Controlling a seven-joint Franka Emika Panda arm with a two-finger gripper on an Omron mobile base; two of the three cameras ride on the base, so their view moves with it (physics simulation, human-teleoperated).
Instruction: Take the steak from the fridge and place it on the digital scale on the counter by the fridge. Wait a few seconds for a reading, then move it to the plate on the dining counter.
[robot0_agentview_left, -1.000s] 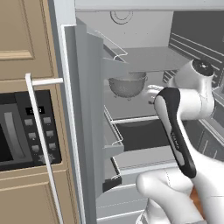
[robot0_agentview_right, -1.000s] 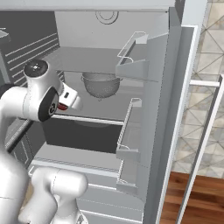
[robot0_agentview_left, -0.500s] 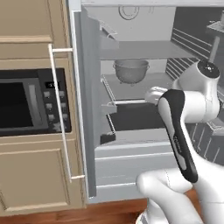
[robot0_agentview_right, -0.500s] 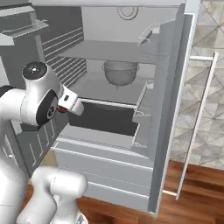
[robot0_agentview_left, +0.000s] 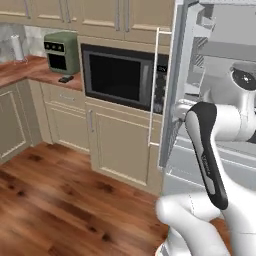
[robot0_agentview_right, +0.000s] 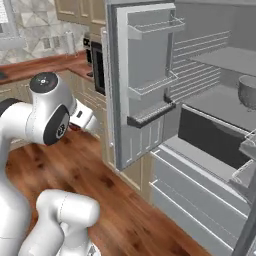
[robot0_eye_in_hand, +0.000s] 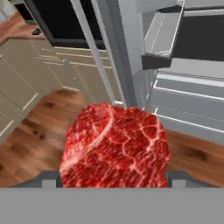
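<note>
Steak out of the fridge, bound for the scale

The gripper (robot0_eye_in_hand: 113, 186) is clamped on the steak (robot0_eye_in_hand: 114, 146), carrying it past the fridge (robot0_agentview_right: 145, 100) door toward the scale (robot0_agentview_left: 65, 79).

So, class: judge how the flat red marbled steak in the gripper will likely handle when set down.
The flat red marbled steak probably flexes rather than staying stiff, being thin raw meat. Its glossy marbled surface suggests it may be slippery. Flat-shaped, it is unlikely to roll.
</note>
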